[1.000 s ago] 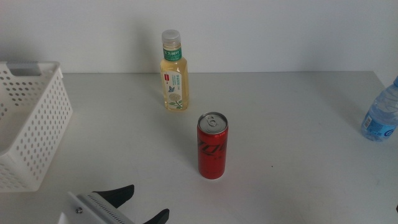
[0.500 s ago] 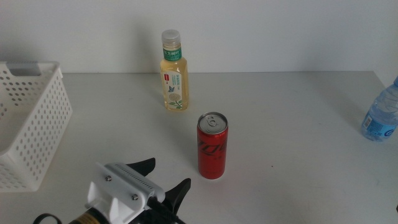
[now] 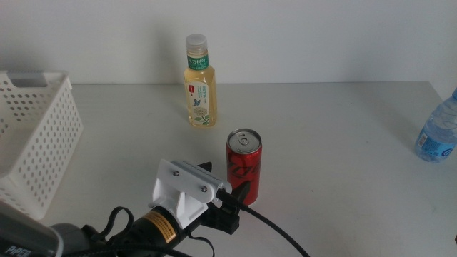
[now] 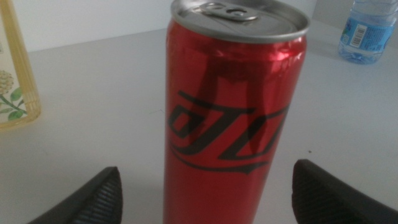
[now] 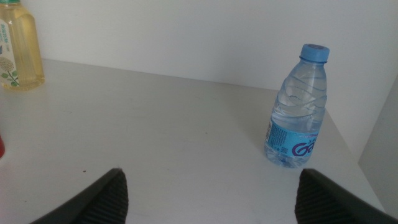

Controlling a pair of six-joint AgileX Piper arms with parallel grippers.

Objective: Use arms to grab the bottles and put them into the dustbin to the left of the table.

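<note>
My wrist housing hides the red can [image 3: 244, 168]'s lower left side. Water bottle [image 3: 437, 130] cut off right of the can, dustbin [image 3: 32, 143] cut off left. My jaw tips mostly hidden.

Red can [image 4: 233, 118] stands between spread left end effector [image 4: 208, 190] jaws; bare table [image 3: 343, 143] around.

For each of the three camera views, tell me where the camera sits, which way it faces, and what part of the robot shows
Middle view: above the table's near edge, facing forward and down; left gripper reaching the red can, dustbin at left.
Left wrist view: on the left arm, facing the can between its open jaws.
Right wrist view: on the waiting right arm, facing the water bottle; its open jaw tips show.
All three share the yellow bottle.
</note>
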